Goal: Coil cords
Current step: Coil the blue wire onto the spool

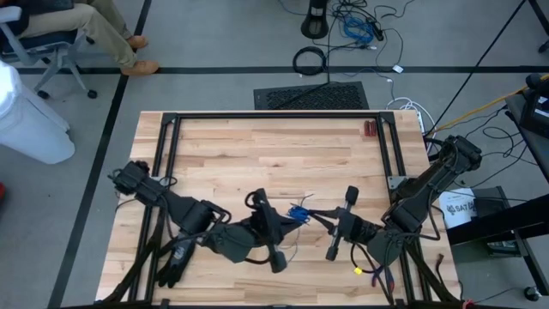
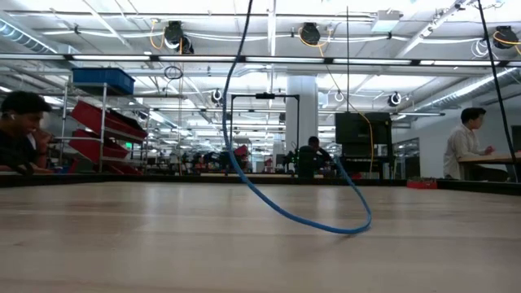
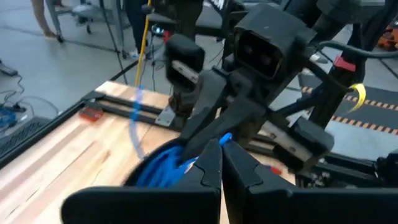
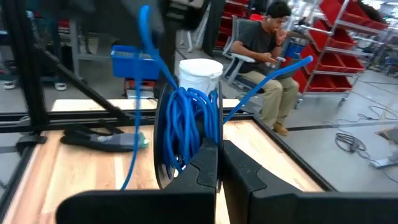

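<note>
**Blue cord bundled between two closed grippers at the table's near middle**

Where the two arms meet over the near half of the wooden table (image 1: 257, 146), the cords (image 1: 298, 212) sit as a small blue bundle between them, raised off the boards; the left gripper (image 1: 273, 225) comes in from the left and the right gripper (image 1: 322, 219) from the right, their tips close on either side of the bundle.

Seen past the right gripper's (image 4: 217, 163) own dark fingers, the cords (image 4: 186, 127) hang as a tight upright hank of blue loops directly in front of the tips, touching or just beyond them; the fingers stand pressed together with only a slit between, and a strand seems pinched there, though I cannot be sure; one loose tail rises from the hank and another runs off sideways.

From the left gripper's (image 3: 221, 165) side the fingers are likewise closed, tip against tip; the cords (image 3: 163, 167) lie blurred and blue just beside and beyond those tips, with the right arm's dark body right behind.

At table height one long blue loop (image 2: 326, 213) sags down to brush the boards.

A black glove (image 1: 176, 257) lies by the left arm near the table's front edge; a seated person (image 4: 273, 50) shows beyond the far corner.
</note>
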`<state>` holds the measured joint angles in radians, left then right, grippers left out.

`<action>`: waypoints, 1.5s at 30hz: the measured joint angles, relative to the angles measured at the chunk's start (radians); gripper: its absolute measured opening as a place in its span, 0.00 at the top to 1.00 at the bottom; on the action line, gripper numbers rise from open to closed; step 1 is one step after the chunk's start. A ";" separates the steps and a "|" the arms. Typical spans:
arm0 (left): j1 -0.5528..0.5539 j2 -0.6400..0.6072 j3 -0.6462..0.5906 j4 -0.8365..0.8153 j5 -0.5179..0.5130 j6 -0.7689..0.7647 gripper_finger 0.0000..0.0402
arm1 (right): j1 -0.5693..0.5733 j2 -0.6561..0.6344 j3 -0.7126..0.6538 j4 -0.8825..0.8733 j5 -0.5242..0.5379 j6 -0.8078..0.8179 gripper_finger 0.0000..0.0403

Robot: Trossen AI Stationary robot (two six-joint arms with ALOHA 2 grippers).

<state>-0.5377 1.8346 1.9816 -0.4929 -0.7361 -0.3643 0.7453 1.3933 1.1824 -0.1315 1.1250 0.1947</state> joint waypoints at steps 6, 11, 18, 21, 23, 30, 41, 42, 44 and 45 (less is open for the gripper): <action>0.016 0.058 0.000 0.140 -0.001 0.060 1.00 | 0.003 0.000 0.000 -0.001 0.025 -0.001 1.00; 0.021 0.100 0.000 0.203 -0.005 0.075 1.00 | 0.003 0.000 0.000 -0.003 0.026 -0.003 1.00; 0.021 0.156 0.000 0.211 -0.005 0.066 1.00 | 0.002 0.000 0.000 -0.004 0.025 -0.001 1.00; 0.021 0.169 0.000 0.212 -0.006 0.082 0.98 | 0.002 0.000 0.000 -0.005 0.023 0.000 1.00; 0.021 0.172 0.000 0.211 -0.012 0.088 0.95 | 0.004 0.000 0.000 -0.004 0.022 0.000 1.00; -0.001 0.173 0.000 0.206 -0.015 0.092 0.84 | 0.015 0.000 0.000 -0.003 0.022 -0.002 1.00; -0.021 0.176 0.000 0.195 0.004 0.090 0.76 | 0.022 -0.003 0.000 0.035 -0.002 -0.029 1.00; -0.021 0.181 0.000 0.203 0.004 0.087 0.75 | 0.025 -0.003 0.000 0.048 -0.004 -0.041 1.00; -0.020 0.194 0.000 0.203 0.011 0.085 0.74 | 0.034 -0.006 0.000 0.063 -0.005 -0.058 1.00; -0.020 0.202 0.000 0.203 0.016 0.085 0.74 | 0.036 -0.008 0.000 0.067 -0.005 -0.063 1.00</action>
<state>-0.5579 2.0364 1.9816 -0.2896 -0.7205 -0.2794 0.7816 1.3855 1.1824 -0.0650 1.1202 0.1318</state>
